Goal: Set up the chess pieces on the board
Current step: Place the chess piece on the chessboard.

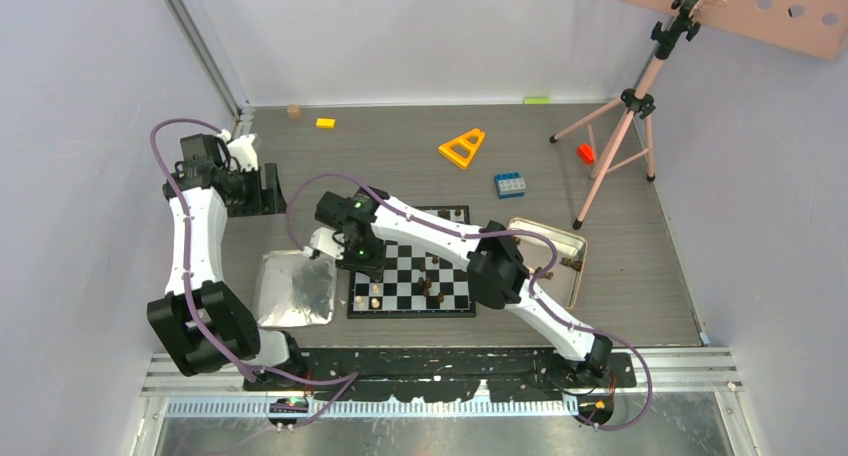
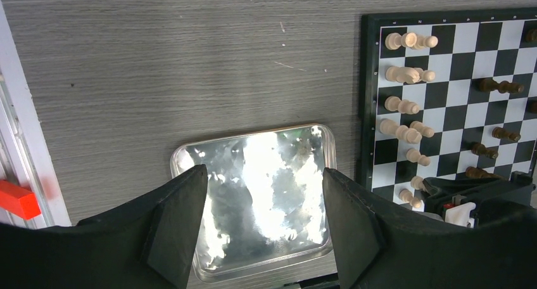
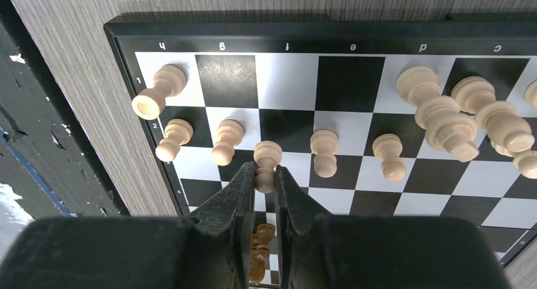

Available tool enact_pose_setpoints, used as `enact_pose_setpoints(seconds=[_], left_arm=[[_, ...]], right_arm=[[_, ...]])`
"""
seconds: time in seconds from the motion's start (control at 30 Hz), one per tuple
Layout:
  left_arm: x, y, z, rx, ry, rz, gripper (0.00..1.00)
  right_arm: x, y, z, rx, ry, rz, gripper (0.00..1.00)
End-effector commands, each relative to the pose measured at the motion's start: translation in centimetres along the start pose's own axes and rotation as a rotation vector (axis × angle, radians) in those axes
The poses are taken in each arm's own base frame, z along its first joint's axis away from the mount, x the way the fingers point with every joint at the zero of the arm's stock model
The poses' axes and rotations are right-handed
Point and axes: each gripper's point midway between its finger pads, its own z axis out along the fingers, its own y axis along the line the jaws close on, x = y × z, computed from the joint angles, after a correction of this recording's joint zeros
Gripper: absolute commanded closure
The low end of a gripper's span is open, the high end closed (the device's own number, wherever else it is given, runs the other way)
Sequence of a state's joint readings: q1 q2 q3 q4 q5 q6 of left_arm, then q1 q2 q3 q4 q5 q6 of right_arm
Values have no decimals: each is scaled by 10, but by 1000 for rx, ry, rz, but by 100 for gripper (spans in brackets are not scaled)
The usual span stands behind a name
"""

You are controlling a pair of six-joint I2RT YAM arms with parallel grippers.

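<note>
Light tan pawn [image 3: 268, 154] pinched by nearly closed right gripper [image 3: 266, 175] on chessboard [image 3: 288, 73]; left gripper [image 2: 265, 182] spread wide, empty, above silver tray [image 2: 250, 137].

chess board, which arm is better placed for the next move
Right. The right end effector is shut on a light pawn on the board; the left end effector hangs open above the silver tray, beside the board.

Right arm [image 1: 432, 228] stretched left, jaws apparently pinching pawn [image 3: 267, 156]; left arm [image 1: 190, 238] folded, jaws apart.
</note>
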State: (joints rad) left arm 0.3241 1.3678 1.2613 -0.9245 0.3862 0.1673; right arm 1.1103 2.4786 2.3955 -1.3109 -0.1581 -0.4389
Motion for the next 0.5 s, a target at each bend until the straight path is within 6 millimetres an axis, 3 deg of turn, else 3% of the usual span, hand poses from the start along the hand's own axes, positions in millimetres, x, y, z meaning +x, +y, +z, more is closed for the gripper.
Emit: enact_pose_setpoints(seconds=[0.0, 0.47], left_arm=[[-7, -2, -5, 14, -41, 16, 31], [-7, -2, -4, 21, -38, 18, 31]], right_arm=[[-9, -2, -4, 20, -19, -24, 92], [-8, -6, 7, 31, -2, -32, 92]])
